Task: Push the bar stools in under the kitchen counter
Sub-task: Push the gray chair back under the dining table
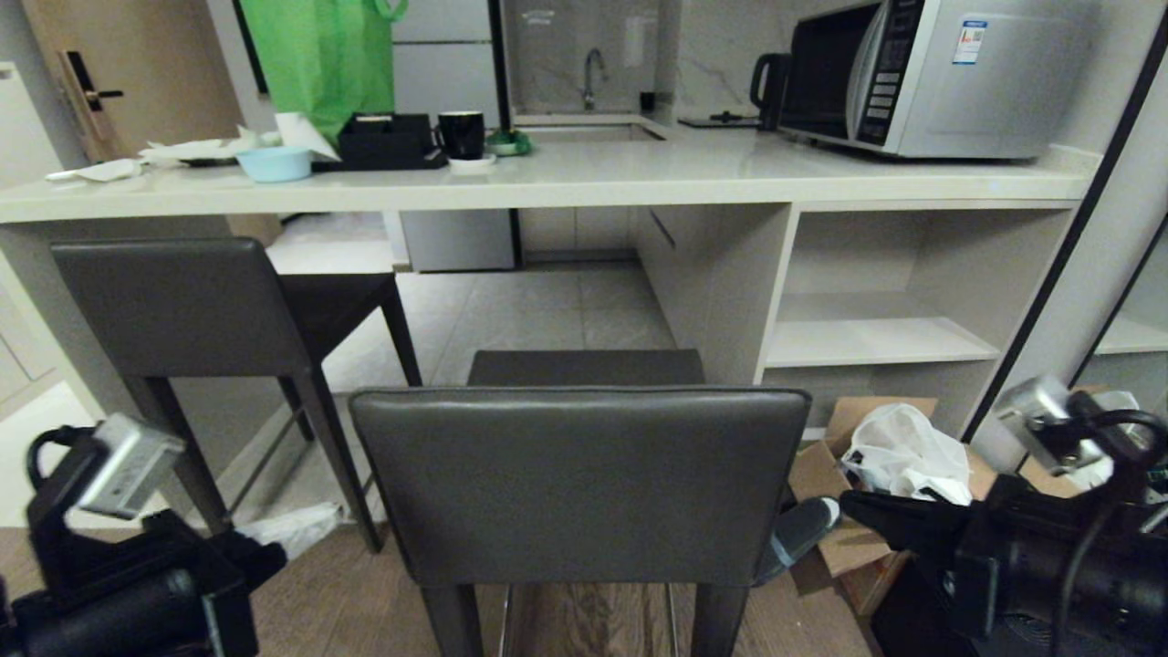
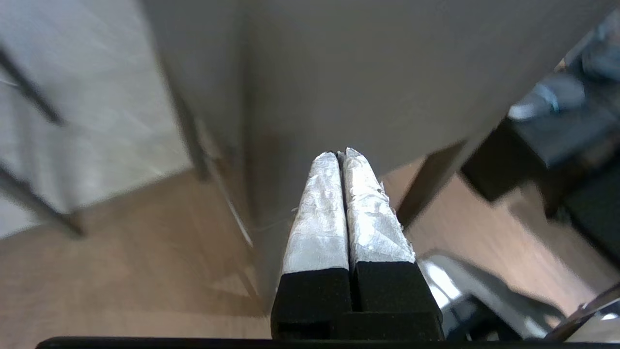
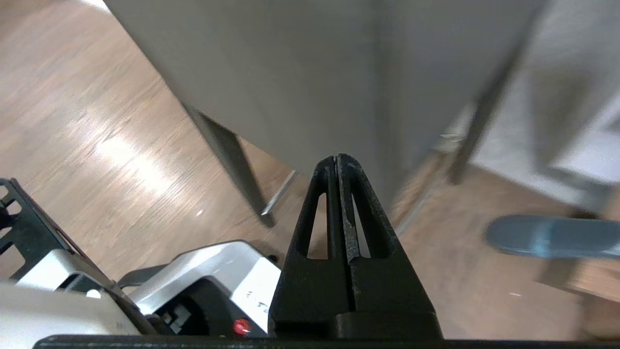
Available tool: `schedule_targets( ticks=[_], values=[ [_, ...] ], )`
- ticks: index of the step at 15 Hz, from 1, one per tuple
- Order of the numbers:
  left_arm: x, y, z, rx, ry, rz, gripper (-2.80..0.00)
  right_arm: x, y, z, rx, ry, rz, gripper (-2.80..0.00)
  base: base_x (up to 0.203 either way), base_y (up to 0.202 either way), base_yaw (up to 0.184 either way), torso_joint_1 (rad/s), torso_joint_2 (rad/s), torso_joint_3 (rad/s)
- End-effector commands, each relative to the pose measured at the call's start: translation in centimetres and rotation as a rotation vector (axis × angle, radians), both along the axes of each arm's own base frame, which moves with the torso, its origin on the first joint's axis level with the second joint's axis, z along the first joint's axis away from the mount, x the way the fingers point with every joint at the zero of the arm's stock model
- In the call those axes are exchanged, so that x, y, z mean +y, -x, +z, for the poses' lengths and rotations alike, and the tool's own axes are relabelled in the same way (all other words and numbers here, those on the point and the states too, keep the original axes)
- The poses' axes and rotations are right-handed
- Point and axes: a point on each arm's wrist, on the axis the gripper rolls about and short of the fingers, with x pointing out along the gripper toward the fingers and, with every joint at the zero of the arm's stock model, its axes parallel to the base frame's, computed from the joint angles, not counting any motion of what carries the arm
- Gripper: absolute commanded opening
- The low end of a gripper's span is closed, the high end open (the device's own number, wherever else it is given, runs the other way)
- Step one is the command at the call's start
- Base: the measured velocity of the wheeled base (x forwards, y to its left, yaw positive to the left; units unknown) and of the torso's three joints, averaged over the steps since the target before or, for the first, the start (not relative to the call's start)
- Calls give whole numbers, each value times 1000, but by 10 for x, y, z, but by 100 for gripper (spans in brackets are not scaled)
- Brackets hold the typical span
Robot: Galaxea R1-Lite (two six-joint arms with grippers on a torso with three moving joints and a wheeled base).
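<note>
Left end effector (image 2: 340, 154) closed, near stool (image 1: 580, 484) legs cropped

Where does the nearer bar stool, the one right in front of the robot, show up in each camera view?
Head view: the nearer bar stool fills the lower middle, backrest facing the camera.
Left wrist view: its grey backrest spans the upper picture, beyond the shut left gripper.
Right wrist view: the backrest spans the upper middle, beyond the shut right gripper.
Shared landmark: the wooden floor below the stool, in all three.
</note>
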Motion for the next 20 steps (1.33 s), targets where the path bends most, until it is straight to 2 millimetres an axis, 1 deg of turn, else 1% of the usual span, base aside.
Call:
schedule_targets(
  ticks=[1,2,3,4,6,10,14,16,17,18,19,20],
  values=[
    [-20,-38,-37,127,-40,-51,-280,36,-30,-36,80,45,43,-280,0,0,0,0,0,0],
    [-23,-43,-43,122,-38,-64,-280,46,-30,-39,71,51,43,-280,0,0,0,0,0,0],
    [-25,-44,-48,130,-42,-70,-280,51,-32,-41,68,59,36,-280,0,0,0,0,0,0],
    [-26,-45,-52,143,-46,-72,-280,55,-35,-42,65,65,26,-280,0,0,0,0,0,0],
    [-26,-47,-52,142,-46,-71,-280,59,-41,-40,50,69,2,-280,0,0,0,0,0,0],
    [-26,-50,-58,172,-59,-61,-280,57,-39,-44,54,86,-18,-280,0,0,0,0,0,0],
    [-26,-50,-59,174,-60,-56,-280,54,-35,-47,62,101,-30,-280,0,0,0,0,0,0],
    [-21,-39,-57,168,-59,-53,-280,48,-27,-48,62,110,-44,-280,0,0,0,0,0,0],
    [-15,-29,-56,162,-56,-34,-280,40,-20,-48,57,107,-57,-280,0,0,0,0,0,0],
    [-6,-20,-55,149,-51,2,-280,31,-18,-48,49,100,-90,-280,0,0,0,0,0,0],
    [3,-12,-51,126,-41,50,-280,19,-21,-47,43,96,-143,-280,0,0,0,0,0,0],
    [12,-9,-50,115,-33,101,-280,10,-25,-47,35,109,-187,-280,0,0,0,0,0,0]
  ],
)
